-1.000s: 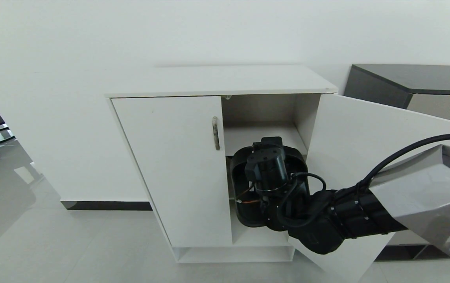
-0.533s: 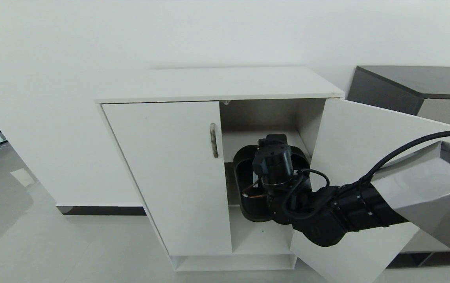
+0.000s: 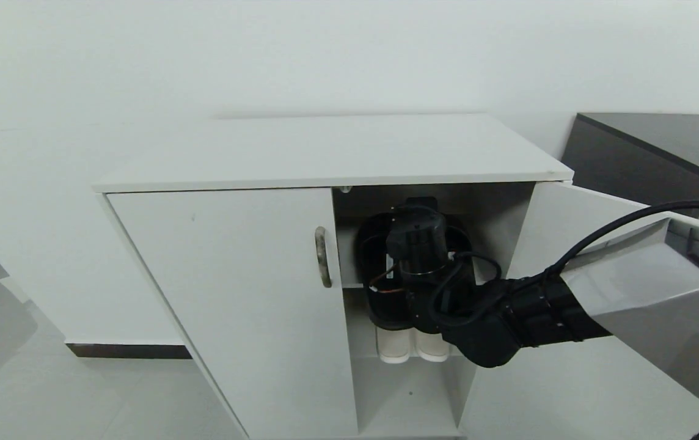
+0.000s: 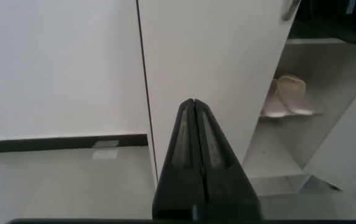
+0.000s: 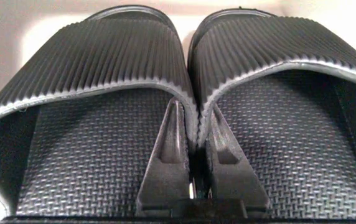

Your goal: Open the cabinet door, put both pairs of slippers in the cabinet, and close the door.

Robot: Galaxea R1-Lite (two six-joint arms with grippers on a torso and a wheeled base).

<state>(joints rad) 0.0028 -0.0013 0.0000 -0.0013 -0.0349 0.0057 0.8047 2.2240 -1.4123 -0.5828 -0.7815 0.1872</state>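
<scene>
Evidently the black slippers (image 5: 103, 93) were level with the upper shelf (image 3: 350, 283) of the cabinet (image 3: 325, 150), above the white slippers (image 3: 412, 349) on the shelf below. The right gripper (image 5: 193, 118) had its jaws clamped on their adjoining inner walls; it should set both soles flat on the shelf before letting go. That arm stretched in beside the open door (image 3: 569, 391); the left gripper (image 4: 193, 109), jaws together, hovered outside.

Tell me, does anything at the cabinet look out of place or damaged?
Nothing stands out. The right hand pinches the black slippers together at the upper shelf; the white slippers lie side by side below.
</scene>
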